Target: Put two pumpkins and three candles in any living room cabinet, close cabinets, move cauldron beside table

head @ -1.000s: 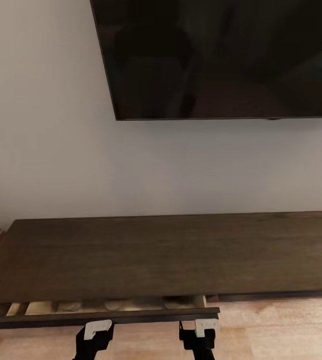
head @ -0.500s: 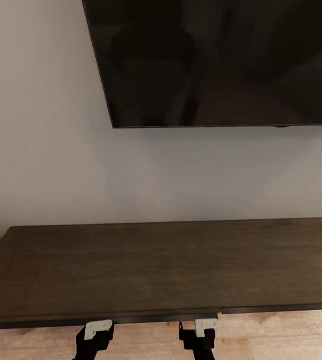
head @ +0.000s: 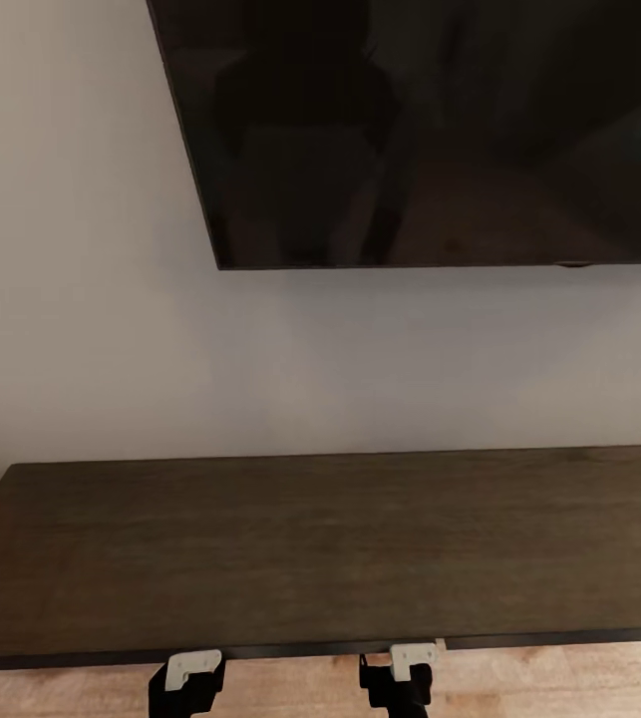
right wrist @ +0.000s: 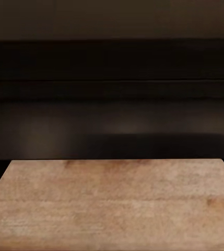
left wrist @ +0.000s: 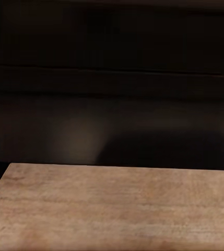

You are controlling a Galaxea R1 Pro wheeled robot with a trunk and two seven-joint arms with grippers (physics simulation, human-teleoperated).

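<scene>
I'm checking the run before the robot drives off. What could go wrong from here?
The drawer front looks level with the cabinet edge in the head view, but the top hides the joint; it may not be fully shut. The left gripper and right gripper sit right at that front edge, so turning away too early could scrape the wood. The television hangs just above; raising an arm here might strike it.

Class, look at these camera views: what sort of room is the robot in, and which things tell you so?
Probably a living room: a large dark television hangs on a plain wall above a long, low, dark-brown wooden cabinet, with pale wooden floor below.
</scene>
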